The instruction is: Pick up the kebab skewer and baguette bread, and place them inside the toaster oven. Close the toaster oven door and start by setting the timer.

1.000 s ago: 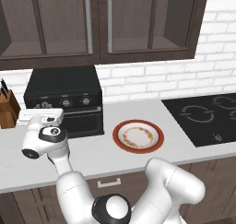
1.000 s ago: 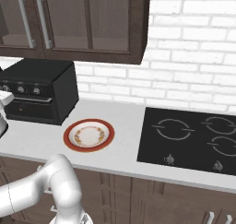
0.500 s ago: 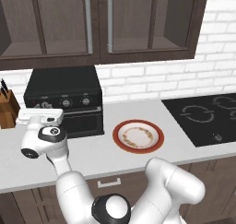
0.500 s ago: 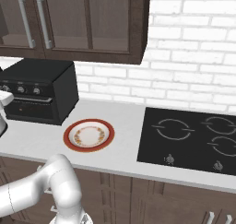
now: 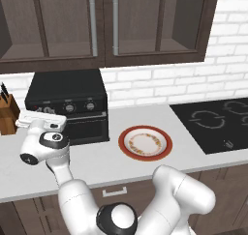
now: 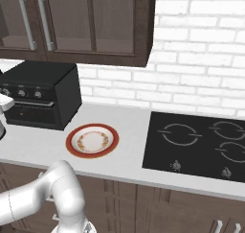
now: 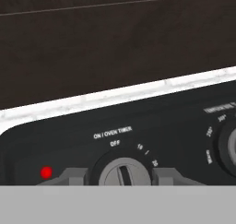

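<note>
The black toaster oven [image 5: 68,91] stands at the counter's back left, and its door [image 5: 86,127] is up and shut. My gripper [image 5: 42,115] is at the left end of the oven's control strip. In the hand view the gripper [image 7: 120,176] has its two finger tips [image 7: 73,175] pressed on either side of the silver-ringed timer knob [image 7: 123,171], whose pointer stands near OFF. A red light [image 7: 45,172] glows left of the knob. The kebab skewer and the baguette bread are out of view. The oven [image 6: 40,95] also shows from the right side.
An empty red-rimmed plate [image 5: 145,142] [image 6: 92,140] lies on the white counter [image 5: 106,161] right of the oven. A knife block [image 5: 7,114] stands left of the oven. A black cooktop [image 6: 201,141] fills the right. Dark cabinets [image 5: 101,21] hang overhead.
</note>
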Robot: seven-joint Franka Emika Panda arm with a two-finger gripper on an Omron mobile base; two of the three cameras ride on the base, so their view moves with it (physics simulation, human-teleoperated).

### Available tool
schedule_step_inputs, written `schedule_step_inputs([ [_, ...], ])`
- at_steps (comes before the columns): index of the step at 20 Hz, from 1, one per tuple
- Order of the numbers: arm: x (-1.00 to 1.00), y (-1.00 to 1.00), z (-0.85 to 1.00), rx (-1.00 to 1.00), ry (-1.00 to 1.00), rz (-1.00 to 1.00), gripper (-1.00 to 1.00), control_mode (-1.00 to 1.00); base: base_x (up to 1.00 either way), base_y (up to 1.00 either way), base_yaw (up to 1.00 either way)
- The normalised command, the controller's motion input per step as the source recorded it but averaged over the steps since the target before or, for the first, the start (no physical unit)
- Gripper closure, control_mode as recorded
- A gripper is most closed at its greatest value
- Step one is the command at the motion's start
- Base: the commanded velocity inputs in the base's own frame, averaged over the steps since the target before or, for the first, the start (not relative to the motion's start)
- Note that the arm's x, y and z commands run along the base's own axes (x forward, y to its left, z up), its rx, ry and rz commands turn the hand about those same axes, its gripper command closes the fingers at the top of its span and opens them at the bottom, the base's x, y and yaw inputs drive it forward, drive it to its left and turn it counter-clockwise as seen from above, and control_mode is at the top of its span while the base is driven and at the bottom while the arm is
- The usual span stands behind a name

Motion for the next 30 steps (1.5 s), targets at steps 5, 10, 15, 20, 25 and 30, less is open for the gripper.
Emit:
schedule_step_inputs([
  [5,0.00,0.00,0.00,0.19,0.00,0.00,1.00,-1.00,0.00,0.00,0.00],
  [10,0.00,0.00,0.00,0.18,0.00,-0.01,1.00,-1.00,0.00,0.00,0.00],
  [15,0.00,0.00,-0.07,0.12,0.00,0.00,1.00,-1.00,0.00,0.00,0.00],
  [20,0.00,0.00,-0.21,0.04,0.00,0.00,1.00,-1.00,0.00,0.00,0.00],
  [25,0.00,0.00,-0.30,0.02,0.03,0.00,1.00,-1.00,0.00,0.00,0.00],
  [30,0.00,0.07,-0.27,0.04,0.03,0.00,1.00,-1.00,0.00,0.00,0.00],
])
